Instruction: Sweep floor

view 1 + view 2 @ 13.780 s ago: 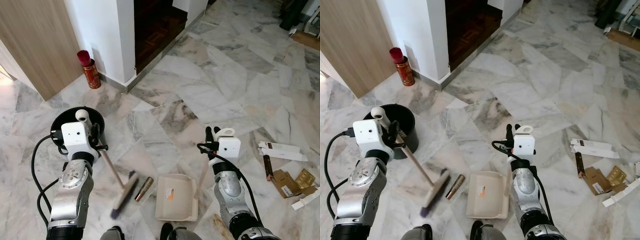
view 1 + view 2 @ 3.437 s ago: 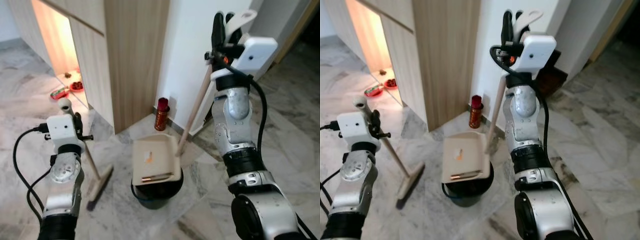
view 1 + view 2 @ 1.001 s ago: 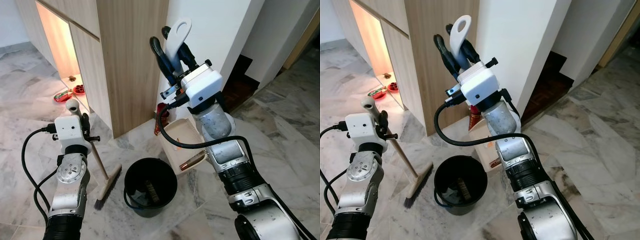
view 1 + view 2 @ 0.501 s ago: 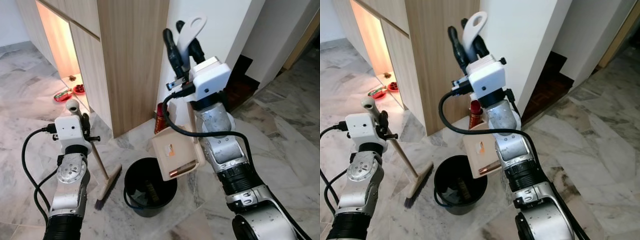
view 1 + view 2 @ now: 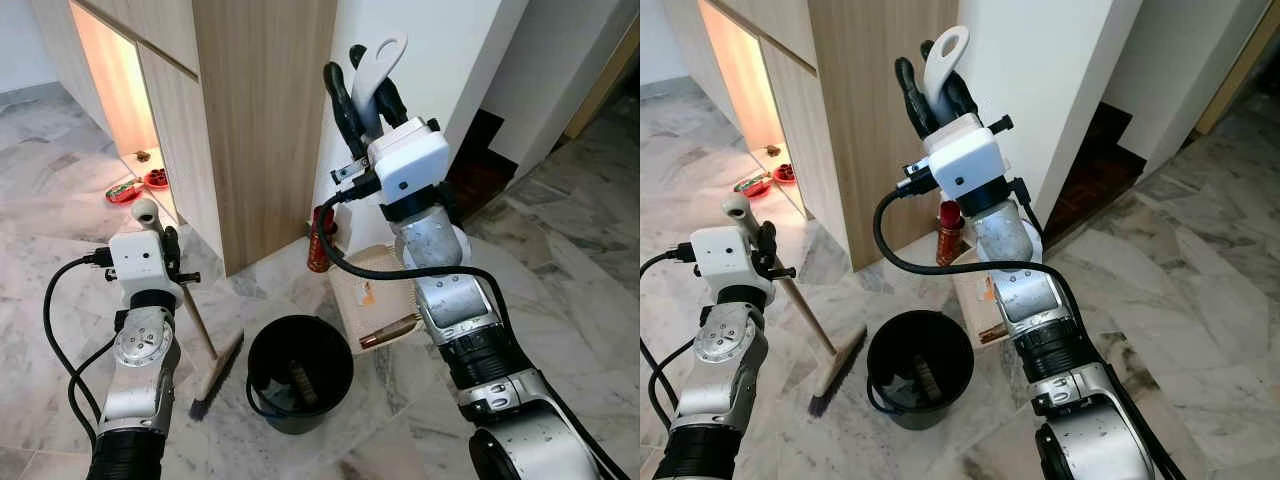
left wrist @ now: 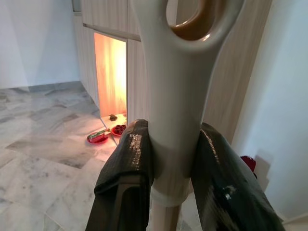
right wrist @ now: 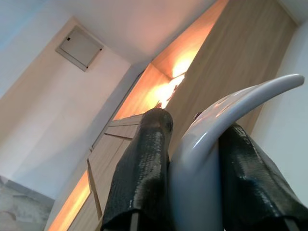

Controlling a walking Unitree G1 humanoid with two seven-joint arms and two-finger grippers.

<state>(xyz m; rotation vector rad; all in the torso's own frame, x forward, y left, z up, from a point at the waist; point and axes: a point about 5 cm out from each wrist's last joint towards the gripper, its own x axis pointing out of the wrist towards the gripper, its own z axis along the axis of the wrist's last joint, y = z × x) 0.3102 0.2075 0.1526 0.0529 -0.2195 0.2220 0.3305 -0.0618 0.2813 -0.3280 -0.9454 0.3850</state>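
Note:
My right gripper (image 5: 365, 78) is raised high in front of the white wall, shut on the white looped end of the dustpan's handle (image 7: 202, 144). The beige dustpan (image 5: 360, 312) hangs tilted just right of the black bucket (image 5: 262, 352), with a bronze tube (image 5: 390, 331) lying along its lower edge. My left gripper (image 5: 162, 243) is shut on the white top of the broom handle (image 6: 175, 120). The broom's head (image 5: 216, 373) rests on the marble floor left of the bucket. Some dark debris (image 5: 301, 381) lies inside the bucket.
A red canister (image 5: 318, 240) stands against the wall behind the bucket. A wooden cabinet (image 5: 250, 110) with a lit niche holding small red dishes (image 5: 140, 185) is at the left. A dark doorway (image 5: 480, 165) opens at the right. Marble floor (image 5: 560, 250) spreads all around.
The dustpan has been lifted off the floor to hang beside the bucket's rim with the bronze tube now in it. My right gripper moved up. The left arm and broom moved too.

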